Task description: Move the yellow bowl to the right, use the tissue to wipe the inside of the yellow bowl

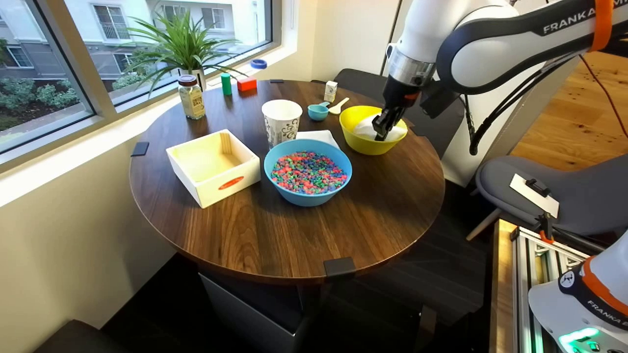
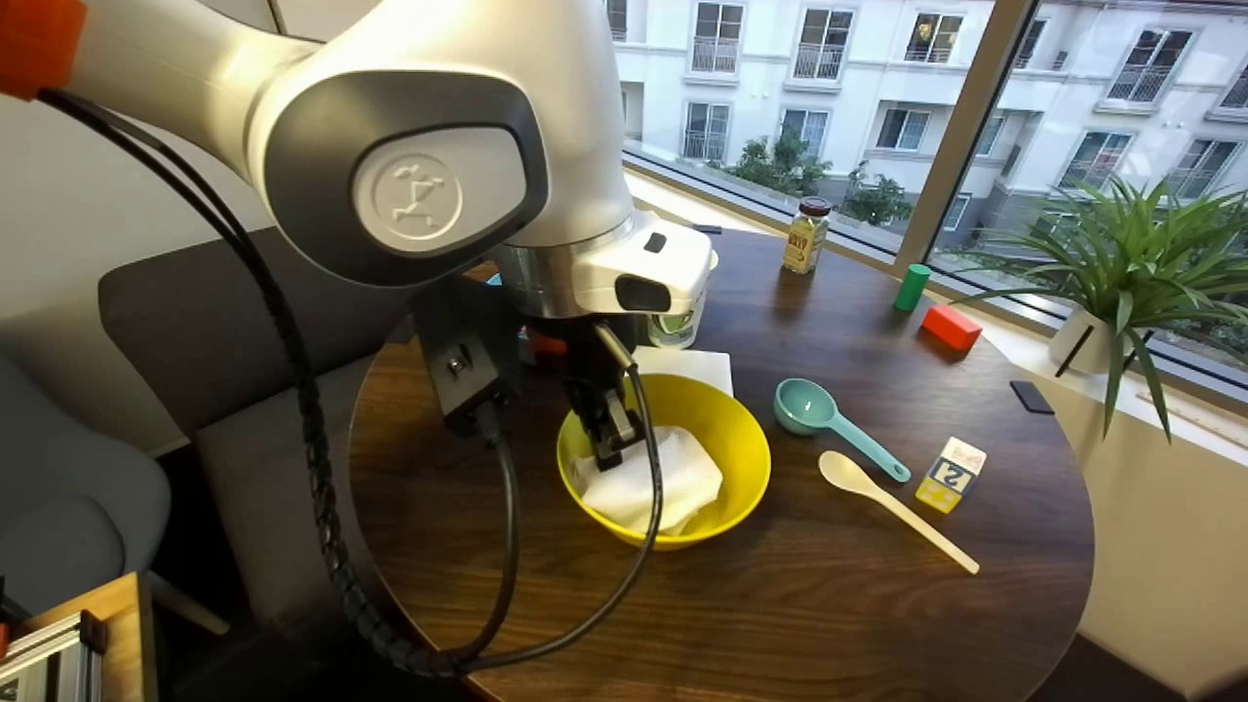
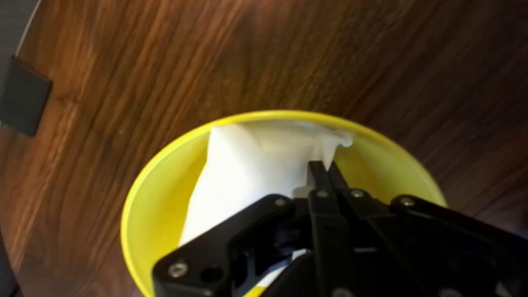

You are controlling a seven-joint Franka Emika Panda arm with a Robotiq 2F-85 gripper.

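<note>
The yellow bowl [image 1: 365,146] stands upright on the round table and shows in both exterior views [image 2: 743,468]. It fills much of the wrist view [image 3: 165,214]. The white tissue [image 2: 673,478] lies creased inside the bowl, bunched against its wall in the wrist view [image 3: 247,165]. My gripper [image 3: 326,167] reaches down into the bowl, its fingers together with a pinched fold of the tissue between the tips. In both exterior views the gripper [image 1: 380,135] is inside the rim, low over the tissue [image 2: 609,458]. The bowl's near side is hidden by the gripper in the wrist view.
A blue bowl [image 1: 308,198] of multicoloured pieces, a white cup [image 1: 282,117] and a flat white sheet [image 2: 697,369] are beside the yellow bowl. A teal scoop [image 2: 807,405], a spoon [image 2: 897,507] and a block [image 2: 951,475] lie nearby. A white box [image 1: 230,179] stands farther off.
</note>
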